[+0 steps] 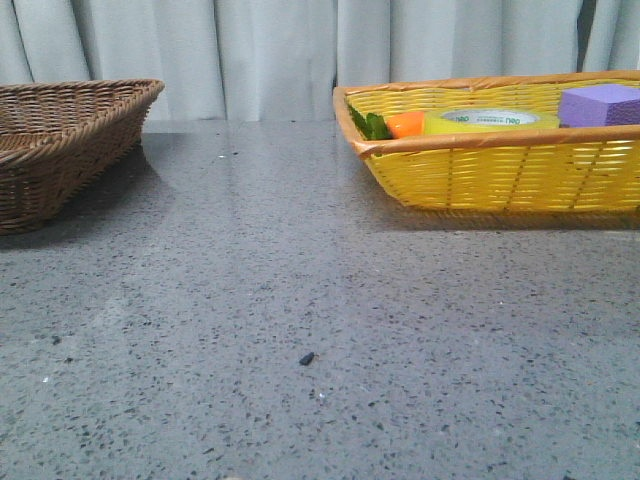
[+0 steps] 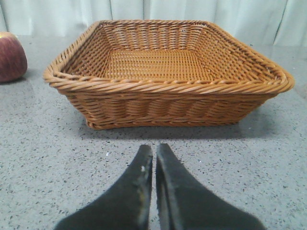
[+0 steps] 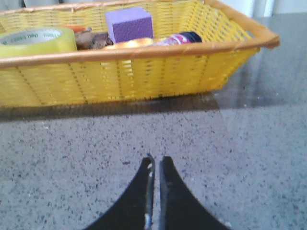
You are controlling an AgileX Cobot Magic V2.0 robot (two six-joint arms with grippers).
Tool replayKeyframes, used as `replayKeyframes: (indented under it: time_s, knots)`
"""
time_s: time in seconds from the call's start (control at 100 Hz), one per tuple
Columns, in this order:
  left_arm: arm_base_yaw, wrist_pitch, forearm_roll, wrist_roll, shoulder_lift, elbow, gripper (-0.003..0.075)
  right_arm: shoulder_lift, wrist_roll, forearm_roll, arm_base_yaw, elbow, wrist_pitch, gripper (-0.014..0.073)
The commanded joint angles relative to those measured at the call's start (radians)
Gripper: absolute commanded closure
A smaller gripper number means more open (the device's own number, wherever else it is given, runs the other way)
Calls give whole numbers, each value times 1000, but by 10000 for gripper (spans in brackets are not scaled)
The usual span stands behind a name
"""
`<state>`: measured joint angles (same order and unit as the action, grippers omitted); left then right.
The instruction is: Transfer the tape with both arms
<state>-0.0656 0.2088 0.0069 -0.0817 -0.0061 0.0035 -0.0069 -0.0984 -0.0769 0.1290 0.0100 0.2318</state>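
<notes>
The tape [image 1: 487, 121], a yellow roll with a white core and green lettering, lies flat inside the yellow basket [image 1: 500, 175] at the right of the table. The right wrist view shows the same tape [image 3: 36, 41] at one end of that basket [image 3: 129, 79]. My right gripper [image 3: 155, 160] is shut and empty above bare table, a short way in front of the basket wall. My left gripper [image 2: 154, 147] is shut too, holding nothing, in front of the brown wicker basket [image 2: 168, 103]. Neither gripper shows in the front view.
In the yellow basket are also a purple foam block [image 1: 600, 104], an orange carrot [image 1: 404, 124] with green leaves, and a dark-capped bottle [image 3: 180, 38]. The brown wicker basket [image 1: 60, 150] stands far left. A red apple [image 2: 10, 56] lies beside it.
</notes>
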Motion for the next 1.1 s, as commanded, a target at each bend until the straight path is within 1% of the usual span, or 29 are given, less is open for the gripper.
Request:
replayKeyframes:
  time_s: [0.0, 0.14, 0.29, 0.63, 0.76, 0.91, 1.09]
  knots:
    - [1, -90, 13, -10, -30, 10, 741, -25, 0, -5, 5, 22, -139, 668]
    - [1, -90, 20, -10, -30, 10, 741, -25, 0, -4, 5, 22, -219, 668]
    - [1, -88, 22, -10, -30, 10, 741, -25, 0, -4, 5, 22, -189, 668]
    - [1, -90, 22, -9, -30, 10, 741, -25, 0, -4, 5, 22, -201, 668]
    - [1, -171, 22, -9, -29, 8, 741, -23, 0, -4, 5, 21, -265, 668]
    - [1, -170, 22, -9, -29, -11, 741, -23, 0, -3, 5, -4, -259, 668]
    - [1, -167, 22, -9, 5, -70, 741, -11, 0, -1, 5, -83, -219, 668]
